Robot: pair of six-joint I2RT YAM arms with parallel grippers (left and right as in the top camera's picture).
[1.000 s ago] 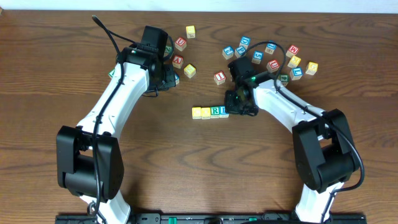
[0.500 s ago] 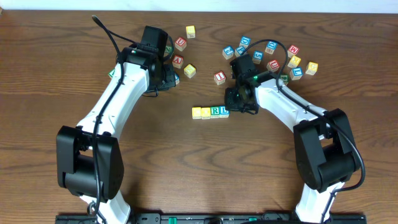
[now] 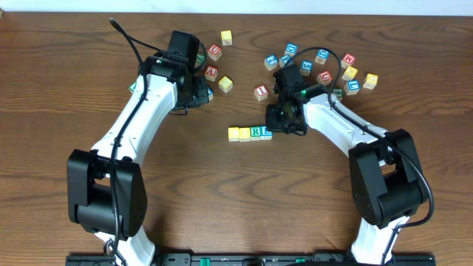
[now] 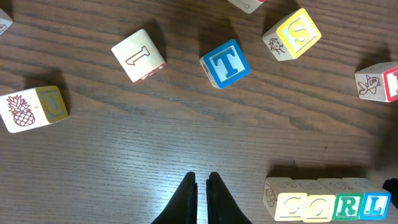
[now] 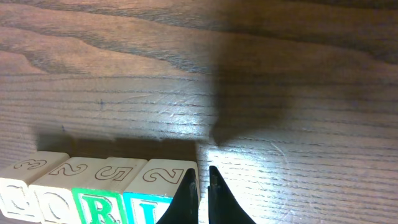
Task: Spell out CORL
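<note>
Four letter blocks stand in a touching row in mid-table: yellow C (image 3: 233,134), yellow O (image 3: 244,134), green R (image 3: 256,132) and blue L (image 3: 266,132). My right gripper (image 3: 276,125) is shut and empty. In the right wrist view its fingertips (image 5: 202,171) sit right at the L block's (image 5: 155,186) right edge, with R (image 5: 102,193) beside it. My left gripper (image 3: 198,96) is shut and empty, up left among loose blocks. In the left wrist view its tips (image 4: 202,180) hover over bare wood, with the row (image 4: 329,202) at the lower right.
Loose letter blocks lie scattered at the back of the table, one group (image 3: 214,63) near the left arm and a larger one (image 3: 318,66) behind the right arm. The left wrist view shows a blue T (image 4: 225,63), a yellow S (image 4: 292,34) and a pineapple block (image 4: 34,109).
My right gripper has drawn back a little from the row's right end, toward the far side. The row and the left arm have not moved.
</note>
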